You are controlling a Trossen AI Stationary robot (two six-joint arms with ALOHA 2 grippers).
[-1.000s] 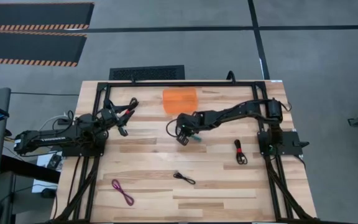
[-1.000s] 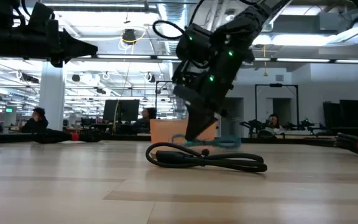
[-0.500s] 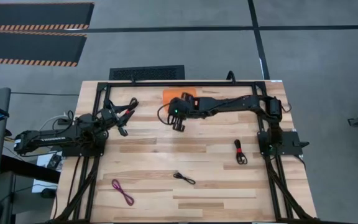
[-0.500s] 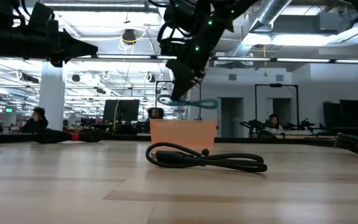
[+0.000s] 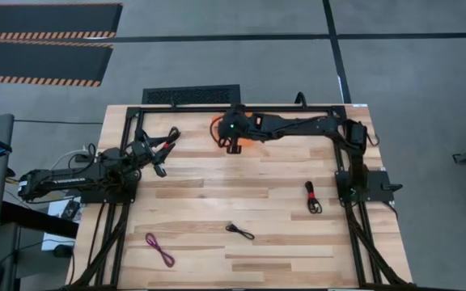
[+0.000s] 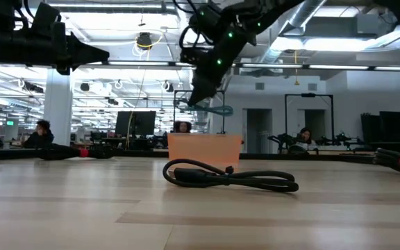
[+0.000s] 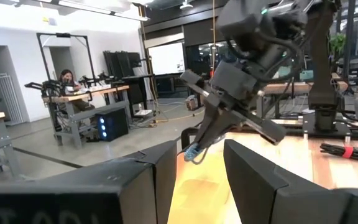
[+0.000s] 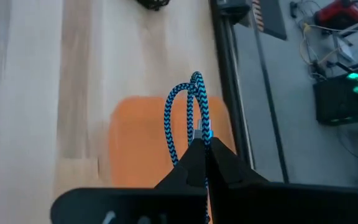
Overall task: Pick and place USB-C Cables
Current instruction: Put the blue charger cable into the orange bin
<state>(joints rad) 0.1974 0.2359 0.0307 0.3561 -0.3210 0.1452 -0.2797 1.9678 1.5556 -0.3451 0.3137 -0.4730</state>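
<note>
The teal-blue USB-C cable (image 8: 188,106) is in my right gripper (image 5: 233,147), which is shut on it above the small orange tray (image 5: 252,137) near the table's far edge. The low view shows the cable (image 6: 215,110) held in the air over the tray (image 6: 205,147). My left gripper (image 5: 158,167) waits open at the table's left, next to a red-and-black cable (image 5: 168,140). Flat on the wood lie the second red-and-black cable (image 5: 311,196), the black cable (image 5: 239,231) and the magenta-purple cable (image 5: 159,249). My right gripper pinches the folded teal-blue cable between its two fingertips (image 8: 219,163), near one end of the fold (image 8: 199,138). The looped end (image 8: 194,79) sticks out beyond the tips. The fingers slant down from above. The cable is lifted clear, above the orange tray.
The black frame rails (image 5: 241,108) run along the table's far edge just behind the tray. The right arm (image 5: 306,126) stretches along the far edge. Bare wood lies between the tray and the cables nearer the front.
My right gripper, shut on the teal-blue cable, has risen from the table's middle and travelled toward the far edge. The cable, which lay at table level a second ago, is now lifted clear and sits over the orange tray.
</note>
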